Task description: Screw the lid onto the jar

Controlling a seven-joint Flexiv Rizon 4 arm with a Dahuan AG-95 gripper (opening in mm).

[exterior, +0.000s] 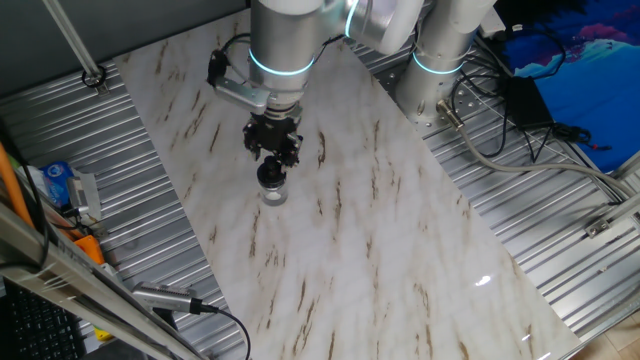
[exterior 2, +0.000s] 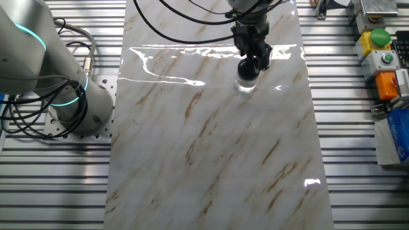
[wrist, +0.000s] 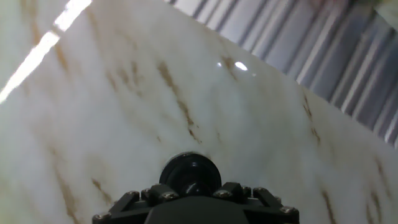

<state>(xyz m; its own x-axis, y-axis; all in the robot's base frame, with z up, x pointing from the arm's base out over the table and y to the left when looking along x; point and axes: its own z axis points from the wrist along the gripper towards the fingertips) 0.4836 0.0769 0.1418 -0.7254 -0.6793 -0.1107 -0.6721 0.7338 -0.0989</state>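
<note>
Under the hand (exterior: 272, 160), the lid (exterior: 271, 176) tops the jar (exterior: 273, 195).

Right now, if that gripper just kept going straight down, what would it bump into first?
The gripper points down at the black lid, which sits on the jar. It seems already at the lid, so it would press that first, though contact is unclear.

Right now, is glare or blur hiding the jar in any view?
The other fixed view: glare streaks cross the table beside the jar, which stays readable. Hand view: soft, the lid covers the jar. One fixed view: clear.
</note>
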